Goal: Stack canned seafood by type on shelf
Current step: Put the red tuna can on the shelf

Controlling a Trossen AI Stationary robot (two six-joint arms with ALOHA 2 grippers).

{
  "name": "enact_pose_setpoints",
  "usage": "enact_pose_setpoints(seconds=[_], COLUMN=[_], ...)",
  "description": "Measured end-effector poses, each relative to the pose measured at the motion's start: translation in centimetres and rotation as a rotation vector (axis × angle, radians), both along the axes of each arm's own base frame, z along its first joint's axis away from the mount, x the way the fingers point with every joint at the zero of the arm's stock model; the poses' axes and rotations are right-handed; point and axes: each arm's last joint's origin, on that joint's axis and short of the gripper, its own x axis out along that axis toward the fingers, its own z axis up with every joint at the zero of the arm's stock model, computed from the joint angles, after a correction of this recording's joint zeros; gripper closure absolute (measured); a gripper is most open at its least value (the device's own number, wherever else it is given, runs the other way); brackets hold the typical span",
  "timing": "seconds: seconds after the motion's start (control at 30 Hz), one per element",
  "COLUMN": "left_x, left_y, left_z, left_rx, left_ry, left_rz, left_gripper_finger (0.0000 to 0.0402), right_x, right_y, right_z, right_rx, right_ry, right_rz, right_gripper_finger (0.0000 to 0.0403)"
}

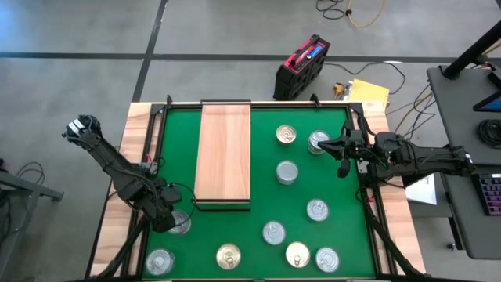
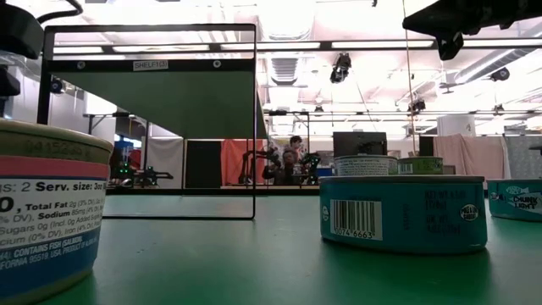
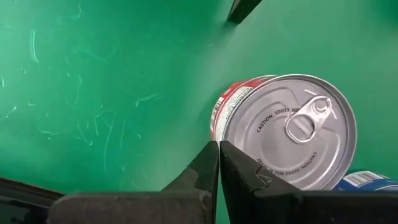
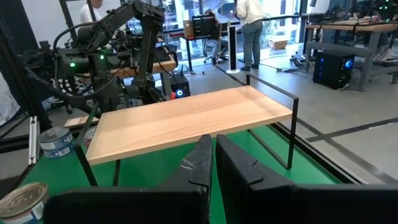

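Observation:
My left gripper [image 3: 218, 149] is shut with nothing between its fingers. It points down at the green mat, right beside a red-labelled can with a silver lid [image 3: 292, 127], near the table's front left [image 1: 182, 225]. Other cans [image 1: 287, 172] stand on their bases across the mat's right and near parts, a gold-lidded one [image 1: 297, 254] among them. The shelf [image 1: 223, 153], a light wooden board on a thin black frame, stands left of centre with nothing on it. My right gripper [image 4: 213, 152] is shut and held level above the far right, over a can [image 1: 318, 142]. My left gripper's shut fingertips [image 3: 208, 158] stand against the edge of the red-labelled can's side wall [image 3: 219, 115], coming from above. I cannot tell whether they touch it. The can sits flat on the mat, lid up.
A blue-labelled can [image 3: 367, 180] stands close in front of the red one. The table's raised black rail [image 1: 160, 133] runs beneath my left arm. Two cans loom large in the low view: one at left [image 2: 51, 212] and a teal one [image 2: 402, 212].

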Motion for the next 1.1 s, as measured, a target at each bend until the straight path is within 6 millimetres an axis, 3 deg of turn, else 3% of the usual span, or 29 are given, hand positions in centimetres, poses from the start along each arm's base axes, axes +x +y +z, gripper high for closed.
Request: enact_pose_setpoints(seconds=[0.13,0.47,0.87,1.1], left_x=[0.1,1.3,2.3,2.5], left_y=[-0.1,-2.3,-6.8,-7.6], left_z=[0.1,3.1,-0.3,-1.1], left_rx=[-0.006,-0.098,-0.1,-0.055], left_ry=[-0.005,-0.101,0.019,0.063], left_rz=[0.0,-0.064,-0.08,-0.032], left_gripper_finger=[0.0401,0.0401,0.0401,0.0401], right_x=[0.0,0.0,0.0,0.0], right_y=[0.0,0.0,0.0,0.0], right_z=[0.0,0.0,0.0,0.0], right_rx=[0.002,0.004,0.001,0.001], right_ry=[0.0,-0.001,0.0,-0.001], right_rz=[0.0,-0.001,0.0,0.0], right_gripper_finger=[0.039,0.039,0.039,0.039])
